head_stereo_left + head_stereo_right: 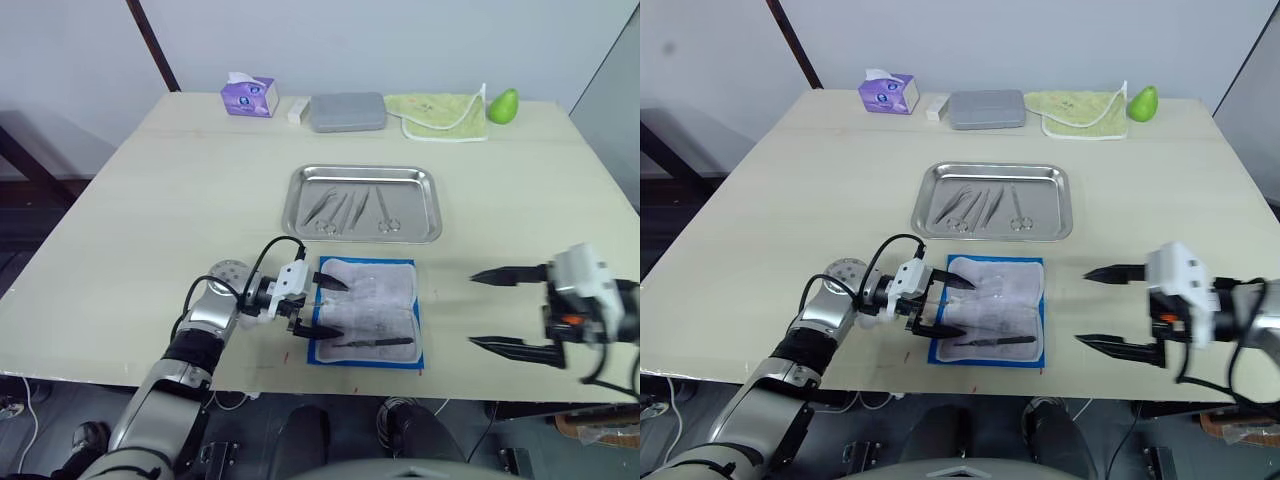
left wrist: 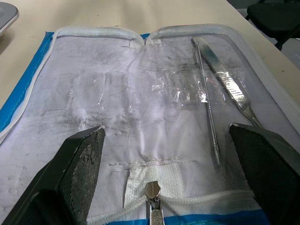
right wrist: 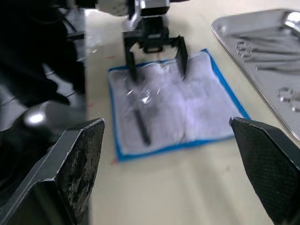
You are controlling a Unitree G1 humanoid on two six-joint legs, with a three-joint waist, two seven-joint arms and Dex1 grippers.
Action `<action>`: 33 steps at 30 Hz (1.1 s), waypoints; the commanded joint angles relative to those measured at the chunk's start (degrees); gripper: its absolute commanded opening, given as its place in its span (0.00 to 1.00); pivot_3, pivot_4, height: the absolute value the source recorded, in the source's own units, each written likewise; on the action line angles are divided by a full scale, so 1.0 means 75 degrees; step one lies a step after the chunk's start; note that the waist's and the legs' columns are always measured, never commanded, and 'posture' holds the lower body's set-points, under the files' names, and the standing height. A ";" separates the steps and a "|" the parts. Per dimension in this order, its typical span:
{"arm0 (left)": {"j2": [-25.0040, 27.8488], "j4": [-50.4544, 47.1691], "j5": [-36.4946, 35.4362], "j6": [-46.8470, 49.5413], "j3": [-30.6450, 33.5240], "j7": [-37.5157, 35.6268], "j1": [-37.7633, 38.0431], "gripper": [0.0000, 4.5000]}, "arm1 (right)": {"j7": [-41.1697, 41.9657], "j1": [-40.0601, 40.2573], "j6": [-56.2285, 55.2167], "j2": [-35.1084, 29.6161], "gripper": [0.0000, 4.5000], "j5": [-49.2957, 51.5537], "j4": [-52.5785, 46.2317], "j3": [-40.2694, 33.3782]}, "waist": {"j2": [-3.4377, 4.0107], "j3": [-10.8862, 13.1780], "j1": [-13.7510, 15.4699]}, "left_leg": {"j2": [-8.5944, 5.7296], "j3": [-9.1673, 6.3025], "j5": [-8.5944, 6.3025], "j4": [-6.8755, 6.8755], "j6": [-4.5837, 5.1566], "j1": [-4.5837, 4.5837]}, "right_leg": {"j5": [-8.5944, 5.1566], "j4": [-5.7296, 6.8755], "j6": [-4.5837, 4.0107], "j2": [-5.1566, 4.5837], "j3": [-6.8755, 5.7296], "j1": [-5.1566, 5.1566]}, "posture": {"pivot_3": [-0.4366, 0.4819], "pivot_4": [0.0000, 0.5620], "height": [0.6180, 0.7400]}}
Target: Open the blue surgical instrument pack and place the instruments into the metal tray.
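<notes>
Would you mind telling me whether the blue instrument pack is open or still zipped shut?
Open: the blue surgical instrument pack lies spread flat, white lining up, with two instruments left on it.

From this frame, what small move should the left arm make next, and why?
Probably none: keep the left end effector still, low at the left edge of the open pack, while the right one comes in to the two instruments lying there. Its fingers are open and empty, other instruments already lie in the tray, and the right end effector hangs open beside the pack.
</notes>
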 commanded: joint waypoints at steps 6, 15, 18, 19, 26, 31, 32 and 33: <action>0.0082 0.0566 0.0307 0.0031 -0.0281 -0.0289 0.0188 1.00 | -0.1322 -0.1139 0.0095 0.0908 0.88 -0.1579 0.0227 0.2341 | 0.0002 0.0002 0.0016 | -0.0002 0.0005 0.0000 0.0000 0.0000 -0.0005 | 0.0001 0.0000 0.0002 0.0001 0.0003 -0.0005 | 0.48 0.27 1.00; 0.0153 0.0339 0.0296 0.0212 -0.0267 -0.0220 0.0193 1.00 | -0.1538 -0.1637 0.0299 0.1291 0.50 -0.2468 0.0555 0.3878 | 0.0000 0.0002 0.0018 | -0.0001 0.0004 0.0000 0.0001 0.0000 -0.0005 | -0.0014 0.0003 -0.0026 0.0002 0.0001 -0.0005 | 0.48 0.27 1.00; 0.0157 0.0300 0.0301 0.0240 -0.0267 -0.0201 0.0208 1.00 | -0.1667 -0.1735 0.0316 0.1407 0.50 -0.2683 0.0671 0.4090 | -0.0001 0.0002 0.0016 | -0.0001 0.0008 0.0000 0.0001 0.0000 -0.0008 | -0.0014 0.0001 -0.0027 0.0001 0.0004 -0.0006 | 0.48 0.27 1.00; 0.0159 0.0286 0.0304 0.0250 -0.0269 -0.0194 0.0212 1.00 | -0.1661 -0.1768 0.0281 0.1416 0.50 -0.2778 0.0718 0.4175 | -0.0002 0.0003 0.0011 | -0.0001 0.0008 0.0000 0.0001 0.0000 -0.0008 | -0.0014 0.0001 -0.0026 0.0001 0.0005 -0.0006 | 0.48 0.27 1.00; 0.0174 0.0180 0.0306 0.0320 -0.0274 -0.0168 0.0225 1.00 | -0.1774 -0.1903 0.0229 0.1702 0.50 -0.3136 0.1071 0.4427 | -0.0006 0.0005 0.0015 | -0.0001 0.0006 0.0000 0.0001 0.0000 -0.0008 | -0.0014 0.0001 -0.0027 0.0002 0.0002 -0.0006 | 0.48 0.27 1.00; 0.0203 0.0131 0.0314 0.0376 -0.0265 -0.0147 0.0221 1.00 | -0.1631 -0.1910 0.0142 0.1689 0.50 -0.3253 0.1152 0.4518 | -0.0008 0.0007 0.0014 | -0.0001 0.0007 0.0000 0.0001 0.0000 -0.0009 | -0.0014 0.0001 -0.0027 0.0002 0.0002 -0.0006 | 0.48 0.27 1.00; 0.0212 0.0105 0.0312 0.0393 -0.0263 -0.0144 0.0227 1.00 | -0.1612 -0.1903 0.0177 0.1693 0.50 -0.3224 0.1119 0.4507 | -0.0009 0.0007 0.0013 | -0.0001 0.0006 0.0000 0.0001 0.0000 -0.0009 | -0.0014 0.0001 -0.0027 0.0002 0.0002 -0.0006 | 0.48 0.27 1.00; 0.0221 0.0066 0.0305 0.0420 -0.0259 -0.0139 0.0236 1.00 | -0.1599 -0.1899 0.0208 0.1695 0.50 -0.3214 0.1095 0.4500 | -0.0009 0.0008 0.0011 | -0.0001 0.0006 0.0000 0.0001 0.0000 -0.0009 | -0.0014 0.0001 -0.0027 0.0002 0.0002 -0.0007 | 0.48 0.27 1.00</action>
